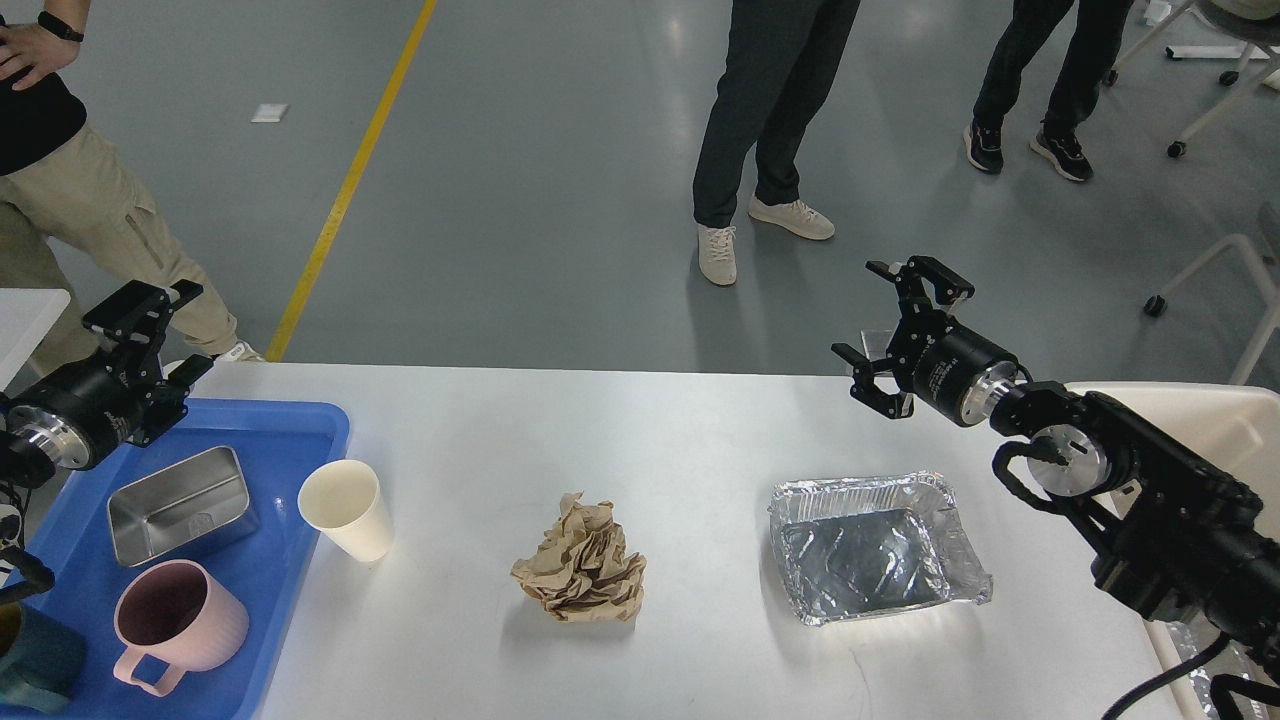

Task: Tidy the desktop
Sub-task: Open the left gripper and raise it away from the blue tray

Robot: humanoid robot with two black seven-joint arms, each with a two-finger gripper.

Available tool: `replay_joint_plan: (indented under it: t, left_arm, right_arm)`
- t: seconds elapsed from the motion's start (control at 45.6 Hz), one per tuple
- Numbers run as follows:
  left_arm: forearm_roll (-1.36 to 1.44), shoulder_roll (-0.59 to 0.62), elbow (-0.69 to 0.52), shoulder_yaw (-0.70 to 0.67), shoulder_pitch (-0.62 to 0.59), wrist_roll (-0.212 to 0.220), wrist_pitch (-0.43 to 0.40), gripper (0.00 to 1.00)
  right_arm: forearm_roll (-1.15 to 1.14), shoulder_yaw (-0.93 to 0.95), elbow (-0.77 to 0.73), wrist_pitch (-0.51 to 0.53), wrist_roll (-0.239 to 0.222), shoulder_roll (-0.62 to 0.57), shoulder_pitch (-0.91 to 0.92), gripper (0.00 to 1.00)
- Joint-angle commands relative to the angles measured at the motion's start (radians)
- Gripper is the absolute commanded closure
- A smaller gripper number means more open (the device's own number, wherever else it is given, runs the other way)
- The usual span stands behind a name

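Observation:
The white desktop [620, 430] holds a cream paper cup [345, 508] standing upright beside the blue tray, a crumpled ball of brown paper [580, 575] in the middle, and an empty foil tray [870, 548] to the right. My left gripper [160, 335] is open and empty, raised above the far left corner of the blue tray. My right gripper [893, 322] is open and empty, in the air over the desktop's far edge, beyond the foil tray.
A blue tray [300, 430] at the left holds a steel container [180, 503], a pink mug [170, 625] and a teal mug [35, 665]. A beige bin [1235, 420] stands at the right edge. People stand on the floor beyond the table.

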Motion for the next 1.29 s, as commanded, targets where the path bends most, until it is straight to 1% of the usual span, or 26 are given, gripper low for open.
replay_joint_plan:
  t: [0.0, 0.11, 0.219, 0.329, 0.438, 0.482, 0.592, 0.679, 0.723, 0.833, 0.92, 1.008, 1.118, 1.183, 1.271]
  left_arm:
    - [-0.11, -0.006, -0.002, -0.05, 0.018, 0.007, -0.012, 0.03]
    - [-0.115, -0.014, -0.001, -0.102, 0.04, -0.016, -0.035, 0.03]
    - [-0.112, -0.008, 0.015, -0.092, 0.043, -0.026, -0.049, 0.03]
    - [-0.112, -0.005, 0.033, -0.092, 0.043, -0.015, -0.061, 0.03]
    - [-0.118, -0.006, 0.026, -0.092, 0.043, -0.004, -0.073, 0.03]
    - [-0.122, -0.011, 0.024, -0.107, 0.044, 0.013, -0.081, 0.03]
    - [-0.2, -0.04, 0.022, -0.17, 0.046, 0.086, -0.084, 0.03]
    - [-0.28, -0.061, 0.018, -0.222, 0.073, 0.121, -0.091, 0.03]
    - [-0.308, -0.063, 0.007, -0.237, 0.09, 0.131, -0.099, 0.03]
    - [-0.346, -0.074, -0.027, -0.292, 0.11, 0.137, -0.139, 0.03]
    - [-0.372, -0.075, -0.054, -0.337, 0.136, 0.16, -0.164, 0.03]
    - [-0.408, -0.08, -0.091, -0.368, 0.147, 0.197, -0.167, 0.03]
    - [-0.455, -0.098, -0.102, -0.378, 0.152, 0.237, -0.164, 0.03]
    - [-0.47, -0.106, -0.103, -0.38, 0.152, 0.25, -0.167, 0.03]
    - [-0.48, -0.115, -0.103, -0.389, 0.15, 0.252, -0.167, 0.03]
  right_arm:
    - [-0.001, -0.001, 0.0, 0.0, 0.0, 0.0, 0.0, 0.0]
    - [-0.001, -0.001, 0.0, 0.0, 0.0, 0.002, 0.0, 0.0]
    - [-0.001, -0.001, 0.0, 0.001, 0.0, 0.002, 0.0, 0.0]
    - [-0.001, -0.001, 0.002, 0.001, 0.0, 0.003, 0.0, 0.0]
    - [-0.001, 0.001, 0.002, 0.001, 0.0, 0.006, 0.0, 0.0]
    - [-0.001, -0.001, 0.002, 0.001, 0.0, 0.008, 0.002, 0.0]
    - [-0.001, -0.001, 0.002, 0.001, 0.0, 0.008, 0.002, 0.0]
    - [-0.001, -0.001, 0.002, 0.001, 0.0, 0.008, 0.002, 0.0]
    - [-0.001, -0.001, 0.002, 0.001, 0.0, 0.008, 0.002, 0.0]
    - [-0.001, -0.001, 0.0, 0.0, 0.0, 0.005, 0.003, 0.0]
    - [-0.001, -0.001, -0.001, 0.0, 0.0, 0.005, 0.005, 0.0]
    - [-0.001, -0.001, -0.003, -0.002, 0.0, 0.008, 0.005, 0.0]
    - [-0.001, -0.001, -0.001, -0.012, 0.0, 0.014, 0.005, 0.0]
    - [-0.001, -0.001, -0.001, -0.016, 0.0, 0.016, 0.005, 0.0]
    - [-0.001, -0.001, -0.001, -0.017, 0.0, 0.014, 0.005, 0.0]
